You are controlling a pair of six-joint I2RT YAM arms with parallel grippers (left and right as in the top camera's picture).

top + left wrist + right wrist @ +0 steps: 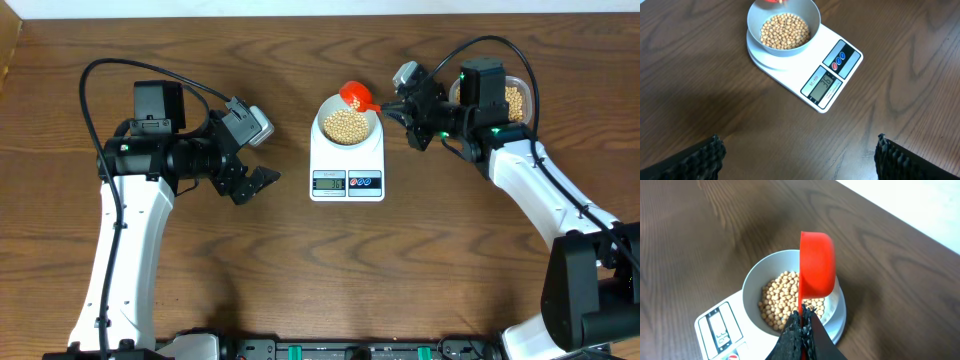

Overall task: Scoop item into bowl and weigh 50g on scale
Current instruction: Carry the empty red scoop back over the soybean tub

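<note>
firmly clamped: right gripper (801, 330) on the handle of a red scoop (816, 265), tipped above the rim of the bowl (752, 280). beans (782, 300) piled inside, bowl set on the scale (790, 75), display (821, 83) reading 36. farther left, left gripper (254, 185) spread open above the table (200, 280).

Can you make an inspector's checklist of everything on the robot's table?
Surface: brown wooden table.
Job's things: scale in the middle, its display seems to read 36; bowl stands on it with beans inside; red scoop tipped over the bowl.
Clutter: clear container with more beans, behind the right arm.
Grippers: left gripper open and empty, left of the scale; right gripper shut on the red scoop's handle.
Cables: black cables loop above both arms.
Surroundings: pale wall strip behind the table.
</note>
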